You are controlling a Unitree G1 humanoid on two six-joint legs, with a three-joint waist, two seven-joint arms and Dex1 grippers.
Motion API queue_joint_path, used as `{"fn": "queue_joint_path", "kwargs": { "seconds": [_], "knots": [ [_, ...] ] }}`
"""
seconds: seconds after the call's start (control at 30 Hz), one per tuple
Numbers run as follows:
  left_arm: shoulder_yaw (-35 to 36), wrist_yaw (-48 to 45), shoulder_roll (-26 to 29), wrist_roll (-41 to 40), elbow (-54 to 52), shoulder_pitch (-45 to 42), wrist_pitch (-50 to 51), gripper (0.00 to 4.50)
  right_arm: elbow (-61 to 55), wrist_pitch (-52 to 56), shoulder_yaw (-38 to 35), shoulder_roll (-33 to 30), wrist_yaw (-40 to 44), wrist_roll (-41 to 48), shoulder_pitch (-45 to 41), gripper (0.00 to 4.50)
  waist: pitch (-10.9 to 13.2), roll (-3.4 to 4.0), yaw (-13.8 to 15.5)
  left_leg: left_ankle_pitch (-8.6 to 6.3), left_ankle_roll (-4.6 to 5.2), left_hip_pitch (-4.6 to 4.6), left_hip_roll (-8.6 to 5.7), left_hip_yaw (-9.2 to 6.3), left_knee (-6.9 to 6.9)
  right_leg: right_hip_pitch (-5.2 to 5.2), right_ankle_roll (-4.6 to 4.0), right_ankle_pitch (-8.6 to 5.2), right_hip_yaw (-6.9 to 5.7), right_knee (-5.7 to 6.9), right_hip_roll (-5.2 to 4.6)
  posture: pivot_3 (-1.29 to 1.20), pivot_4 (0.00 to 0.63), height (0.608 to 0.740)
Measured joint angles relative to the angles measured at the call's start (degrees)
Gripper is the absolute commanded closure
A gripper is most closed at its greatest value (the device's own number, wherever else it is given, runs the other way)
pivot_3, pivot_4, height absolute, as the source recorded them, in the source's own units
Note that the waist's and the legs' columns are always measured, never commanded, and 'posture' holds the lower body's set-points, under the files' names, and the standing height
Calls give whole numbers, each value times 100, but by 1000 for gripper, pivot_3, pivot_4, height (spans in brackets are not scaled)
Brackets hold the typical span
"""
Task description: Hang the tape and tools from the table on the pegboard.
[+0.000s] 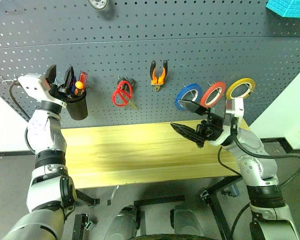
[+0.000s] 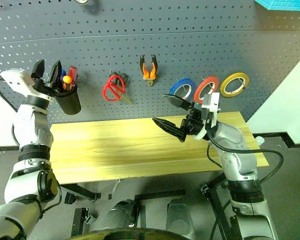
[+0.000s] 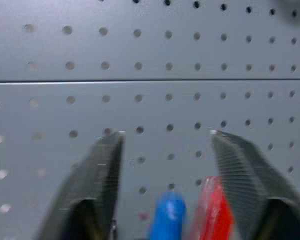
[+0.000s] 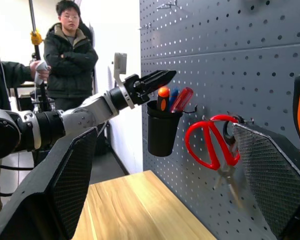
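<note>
Left eye view: the left gripper (image 1: 60, 79) sits just above the black cylindrical cup (image 1: 77, 106) hooked on the dark grey perforated pegboard (image 1: 155, 35), jaws parted and holding nothing, clear of the handles poking out of it. The slim blue-handled screwdriver (image 3: 168, 215) is already in that cup beside a red-handled screwdriver and an orange-handled tool (image 1: 80, 84). Red-handled steel scissors (image 1: 122, 93), orange-and-black pliers (image 1: 159, 75) and the thin red tape ring (image 1: 213, 93) all hang on hooks, the red ring between a blue tape ring (image 1: 188, 96) and a yellow tape ring (image 1: 240, 89). The light yellowish wooden table (image 1: 140, 152) carries none of them. The right gripper (image 1: 189, 120) hovers over the table's right part, jaws at full spread, empty. My read: this is the release and retreat after the screwdriver drop, the task looks essentially done. To do it well, lift the left gripper straight up and back off the board with the jaws wide, so no finger snags a handle or knocks the cup off its hook. Keep the right arm parked, well clear of the tape rings.
</note>
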Motion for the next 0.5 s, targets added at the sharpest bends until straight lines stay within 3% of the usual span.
{"fn": "queue_joint_path", "kwargs": {
  "seconds": [0.17,0.27,0.4,0.5],
  "knots": [
    [140,252,-18,-149,-614,417,-64,1551,-62,-37,17,-14,1,-122,190,0,-17,-5,9,0,0,0,0,-3,1,-1,0,0,0,1,0,-87,23,728],
    [181,142,-81,-651,-1903,1016,280,1551,-96,-170,42,-130,27,-385,420,0,-27,-6,13,-1,0,0,-1,-2,1,0,0,0,1,0,-3,-71,27,728],
    [-87,-556,-9,-1785,-4121,2559,1560,1551,210,-657,39,-327,149,-917,724,0,-78,36,25,-5,2,8,0,7,-2,6,-3,-1,8,-1,-4,-62,29,728],
    [-484,-924,128,-1908,-4950,3818,2228,1551,833,-1188,-14,-520,206,-1374,935,0,-108,75,74,-15,-13,46,5,22,-9,40,-24,-13,14,-2,-2,-43,27,728]
  ]
}}
